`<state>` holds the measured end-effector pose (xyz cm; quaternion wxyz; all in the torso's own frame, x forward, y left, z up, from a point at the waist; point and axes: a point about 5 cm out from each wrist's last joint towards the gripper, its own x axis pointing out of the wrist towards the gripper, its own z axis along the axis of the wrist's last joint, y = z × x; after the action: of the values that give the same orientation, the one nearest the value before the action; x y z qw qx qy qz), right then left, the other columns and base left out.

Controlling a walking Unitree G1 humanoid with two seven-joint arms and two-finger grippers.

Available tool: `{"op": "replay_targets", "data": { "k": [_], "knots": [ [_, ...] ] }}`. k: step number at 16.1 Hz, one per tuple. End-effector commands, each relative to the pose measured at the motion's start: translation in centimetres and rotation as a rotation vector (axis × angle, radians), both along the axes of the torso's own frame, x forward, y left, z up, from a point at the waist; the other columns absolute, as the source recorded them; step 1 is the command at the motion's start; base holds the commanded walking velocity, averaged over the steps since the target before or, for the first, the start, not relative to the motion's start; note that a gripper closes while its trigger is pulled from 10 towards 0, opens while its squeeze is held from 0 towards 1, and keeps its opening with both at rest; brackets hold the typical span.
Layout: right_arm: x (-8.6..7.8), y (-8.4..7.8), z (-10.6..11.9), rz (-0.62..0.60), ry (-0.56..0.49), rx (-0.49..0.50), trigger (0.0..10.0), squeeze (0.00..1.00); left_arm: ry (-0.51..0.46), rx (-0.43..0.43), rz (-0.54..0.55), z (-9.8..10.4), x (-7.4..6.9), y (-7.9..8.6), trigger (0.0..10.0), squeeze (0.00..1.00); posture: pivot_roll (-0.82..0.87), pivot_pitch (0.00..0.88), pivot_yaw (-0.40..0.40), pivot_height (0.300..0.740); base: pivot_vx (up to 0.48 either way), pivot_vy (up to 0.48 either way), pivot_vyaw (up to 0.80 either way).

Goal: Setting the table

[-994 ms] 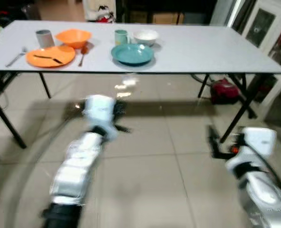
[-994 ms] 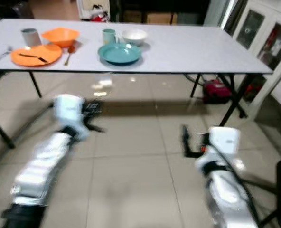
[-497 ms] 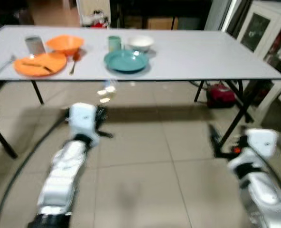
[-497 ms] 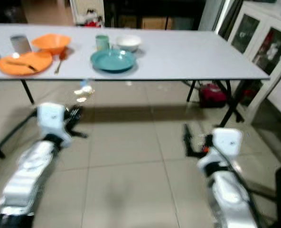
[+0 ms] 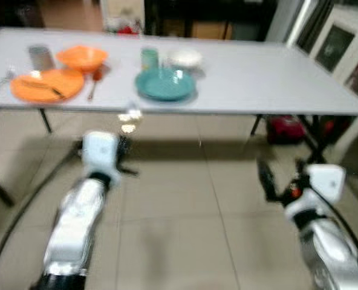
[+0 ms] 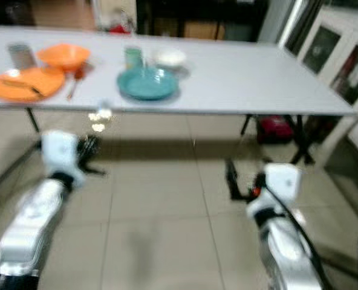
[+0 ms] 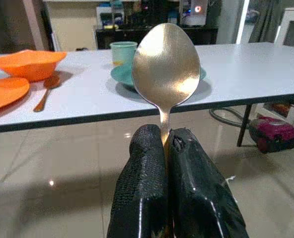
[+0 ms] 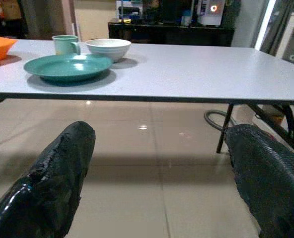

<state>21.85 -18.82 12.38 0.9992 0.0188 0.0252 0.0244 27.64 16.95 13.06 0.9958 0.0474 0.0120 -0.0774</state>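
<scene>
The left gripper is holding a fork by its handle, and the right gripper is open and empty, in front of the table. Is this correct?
Not quite. The left gripper holds a spoon, not a fork; the left wrist view shows its rounded bowl above the shut fingers. The rest is right: the right gripper is open and empty before the table.

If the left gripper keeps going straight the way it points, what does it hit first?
Probably nothing on the table: the left gripper, shut on the spoon, points over the front edge near the teal plate. Depth is unclear.

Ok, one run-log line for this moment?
left tool shut on spoon | right tool open, empty | table ahead
</scene>
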Motion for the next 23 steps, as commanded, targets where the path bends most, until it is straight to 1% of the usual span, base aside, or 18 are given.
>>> {"op": "replay_targets", "data": {
  "k": [1, 10, 23],
  "knots": [
    [-0.2, -0.9, 0.1, -0.024, -0.003, -0.024, 10.0, 0.0, -0.016, -0.011, -0.056, 0.4, 0.1, -1.6, 10.0, 0.0, -0.01, 0.0, -0.052, 0.74, 0.349, 0.0, 0.0],
    [-0.3, -0.7, -0.1, -0.016, -0.007, -0.024, 10.0, 0.0, -0.008, -0.009, -0.084, 0.3, 0.1, -2.1, 10.0, 0.0, -0.02, 0.0, -0.041, 0.74, 0.349, 0.0, 0.0],
    [-0.2, -0.6, 0.1, 0.01, -0.003, -0.028, 10.0, 0.0, 0.004, -0.025, -0.105, 0.1, 0.1, -3.0, 10.0, 0.0, -0.03, 0.0, -0.047, 0.74, 0.35, 0.0, 0.0]
  ]
}}
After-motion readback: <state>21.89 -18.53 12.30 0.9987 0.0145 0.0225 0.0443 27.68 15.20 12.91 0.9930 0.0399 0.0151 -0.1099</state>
